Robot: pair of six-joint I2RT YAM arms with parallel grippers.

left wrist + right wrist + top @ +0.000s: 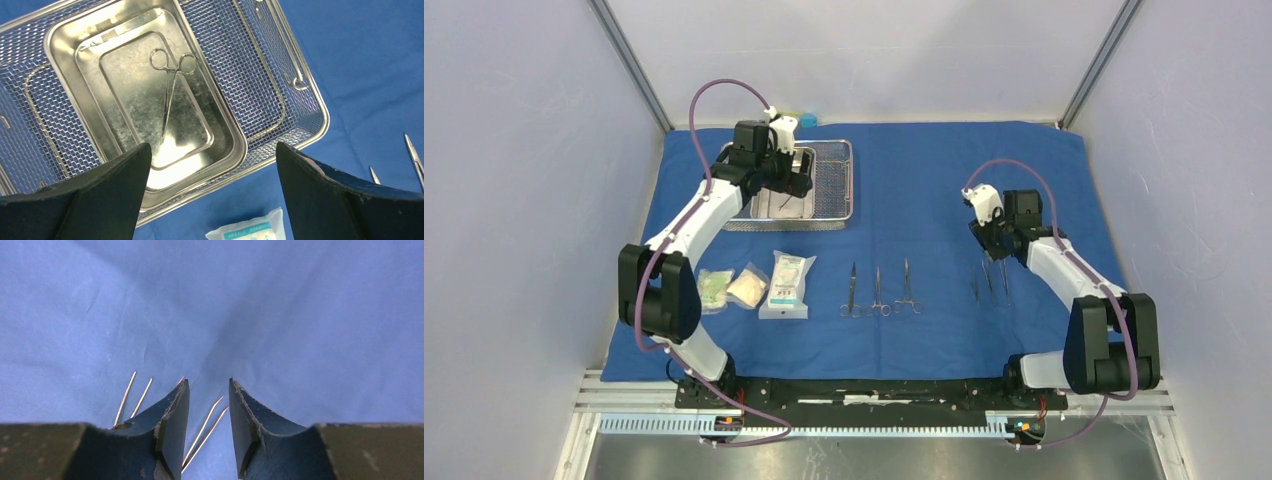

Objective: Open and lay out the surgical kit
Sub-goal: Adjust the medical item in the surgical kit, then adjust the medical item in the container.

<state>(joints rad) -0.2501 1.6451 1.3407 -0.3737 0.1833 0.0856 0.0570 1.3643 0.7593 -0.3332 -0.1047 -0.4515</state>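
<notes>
The blue cloth wrap (924, 180) lies spread flat over the table. On it at the back left stands the wire-mesh basket (836, 190) with the steel pan (65, 45) inside. One slim scissor-like instrument (170, 85) lies in the pan. My left gripper (792, 185) hovers over the basket's near edge, open and empty (212, 147). Three packets (786, 285) lie in a row at the front left. Three instruments (879, 292) lie at the front middle and more (991, 278) to their right. My right gripper (986, 243) is just above these, open, with two thin tips (205, 430) on the cloth between its fingers.
A small blue block (807, 119) sits behind the basket at the cloth's back edge. Grey walls close in on both sides and the back. In the left wrist view a packet (250, 231) and instrument tips (412, 150) lie near the basket.
</notes>
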